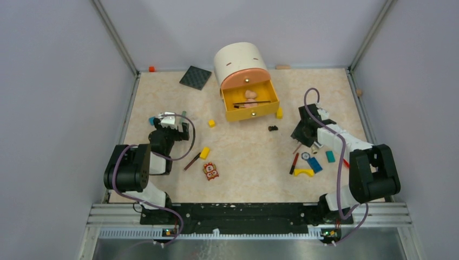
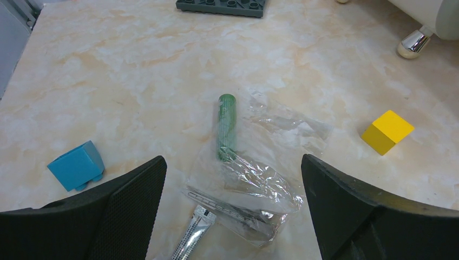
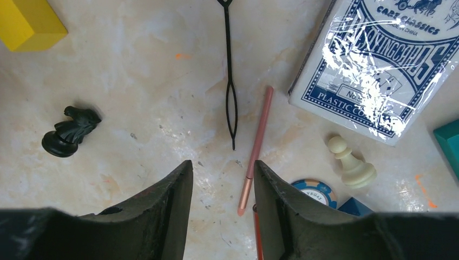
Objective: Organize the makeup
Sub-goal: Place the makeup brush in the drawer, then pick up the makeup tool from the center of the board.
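Left gripper [image 2: 233, 162], right gripper [image 3: 223, 165] jaws apart; clear wrapper [image 2: 270, 181] touching green tube [image 2: 227, 127]: left wrist only.

A lab test cell: grey panel walls [image 1: 54, 81] and an aluminium frame rail [image 1: 108, 214].

The marbled counter [image 1: 238, 157] carries a drawer box [image 1: 246, 81] at twelve o'clock, a green tube [image 2: 227, 127] at ten, an owl tile [image 1: 210, 171] at seven and a red pencil [image 1: 294, 162] at four.

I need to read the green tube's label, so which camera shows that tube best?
Left wrist view: the green tube lies whole, near and unblocked on the table. Top external shows at most a tiny dark sliver; right wrist does not show it.
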`<state>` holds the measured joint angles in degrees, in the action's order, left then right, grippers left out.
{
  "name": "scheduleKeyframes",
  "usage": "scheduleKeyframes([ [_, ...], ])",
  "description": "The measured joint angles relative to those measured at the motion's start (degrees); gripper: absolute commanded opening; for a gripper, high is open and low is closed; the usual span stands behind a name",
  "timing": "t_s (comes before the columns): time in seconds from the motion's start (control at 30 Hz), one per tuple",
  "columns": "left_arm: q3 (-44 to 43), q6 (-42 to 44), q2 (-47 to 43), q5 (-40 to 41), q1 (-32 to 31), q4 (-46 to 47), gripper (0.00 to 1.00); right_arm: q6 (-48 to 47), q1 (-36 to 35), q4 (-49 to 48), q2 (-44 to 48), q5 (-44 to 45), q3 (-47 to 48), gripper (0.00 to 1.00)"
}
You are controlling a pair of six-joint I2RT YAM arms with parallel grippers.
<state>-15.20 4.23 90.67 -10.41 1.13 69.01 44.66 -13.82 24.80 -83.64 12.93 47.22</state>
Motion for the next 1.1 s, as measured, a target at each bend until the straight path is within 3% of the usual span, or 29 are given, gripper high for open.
scheduleKeyframes([
  [0.33,0.0,0.0,0.0,0.0,0.0,0.02,0.99,-0.17,0.33,1.22,0.0,1.22,0.0,0.28],
  [1.1,0.0,0.0,0.0,0.0,0.0,0.02,0.99,-1.73,2.12,0.04,-4.57,2.23,0.0,0.25],
])
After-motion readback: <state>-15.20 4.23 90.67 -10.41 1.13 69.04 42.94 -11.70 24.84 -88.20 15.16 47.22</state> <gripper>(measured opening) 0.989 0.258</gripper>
